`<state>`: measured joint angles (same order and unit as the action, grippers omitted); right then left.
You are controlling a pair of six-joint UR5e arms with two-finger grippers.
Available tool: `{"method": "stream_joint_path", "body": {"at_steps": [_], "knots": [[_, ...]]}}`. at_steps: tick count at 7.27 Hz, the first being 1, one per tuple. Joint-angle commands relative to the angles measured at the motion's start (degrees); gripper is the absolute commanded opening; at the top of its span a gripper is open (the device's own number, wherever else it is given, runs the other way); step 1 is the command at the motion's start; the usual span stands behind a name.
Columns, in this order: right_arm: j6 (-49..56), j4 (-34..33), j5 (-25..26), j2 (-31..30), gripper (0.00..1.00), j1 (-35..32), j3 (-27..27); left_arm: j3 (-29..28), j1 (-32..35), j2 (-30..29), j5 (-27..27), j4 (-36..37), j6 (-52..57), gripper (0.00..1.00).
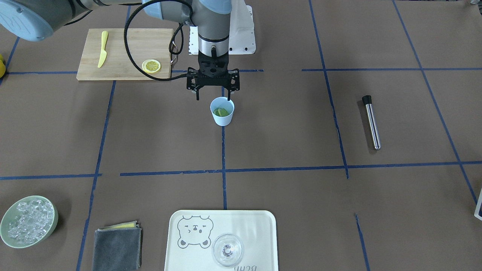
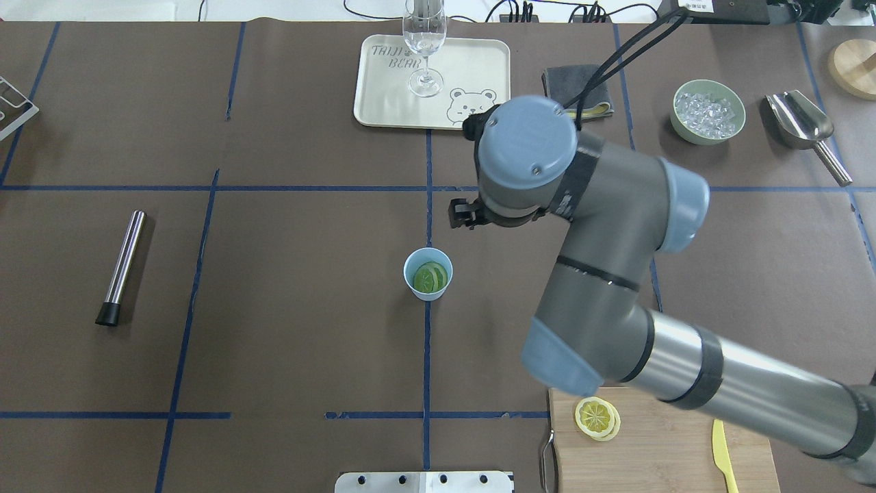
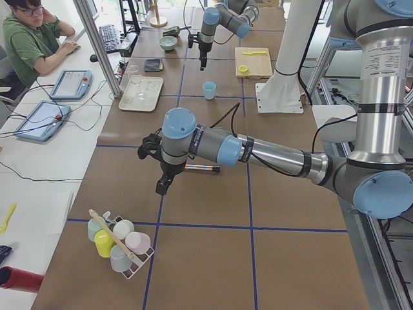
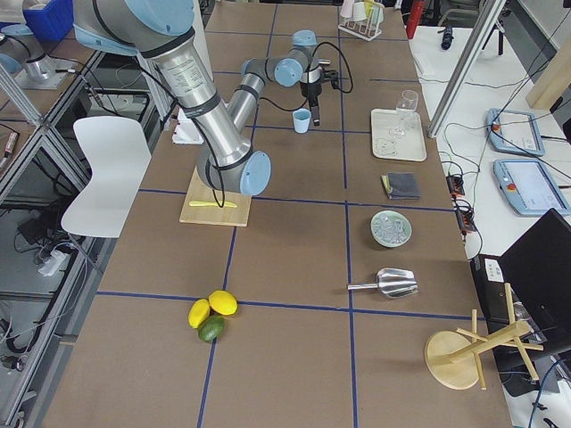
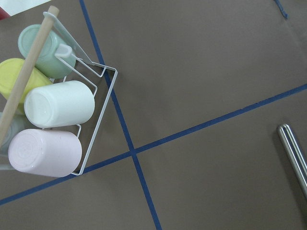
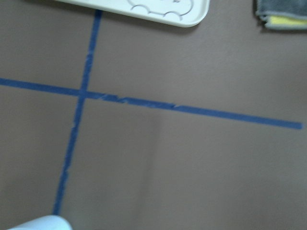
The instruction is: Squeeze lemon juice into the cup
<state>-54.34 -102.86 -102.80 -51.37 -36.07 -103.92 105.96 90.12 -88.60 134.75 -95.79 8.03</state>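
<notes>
While the lime (image 1: 222, 111) sits inside the light, tippable cup (image 1: 222, 119) at mid-frame on the tabletop (image 1: 286, 131), likely soft and slippery, best pinched across its rind, the right pincer (image 1: 212, 94) just beyond hangs released and empty; the left pincer (image 3: 161, 187) grips nothing.

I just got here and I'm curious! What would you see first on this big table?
The right gripper, open on its big grey arm, hangs above the little light-blue cup in the middle. Green lime slices lie inside the cup. At the edge across from the robot, a glass stands on a tray with a bear drawing.
</notes>
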Motion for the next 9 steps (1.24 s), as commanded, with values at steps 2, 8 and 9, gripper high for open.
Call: {"method": "stream_joint_path", "body": {"at_steps": [2,8,9], "knots": [[26.48,3.70,-16.60,-11.86,1.00,-20.31,0.55,-3.26,-0.03,-0.97,0.86,-19.19,-0.12,1.00],[54.60,10.93,-26.14,-35.34,1.00,-42.38,2.48,-4.53,-13.08,3.08,-5.25,-32.35,-29.93,1.00],[57.21,10.58,-26.92,-36.33,1.00,-44.68,2.40,-4.53,-16.00,3.08,-8.77,-32.35,-33.66,1.00]]}}
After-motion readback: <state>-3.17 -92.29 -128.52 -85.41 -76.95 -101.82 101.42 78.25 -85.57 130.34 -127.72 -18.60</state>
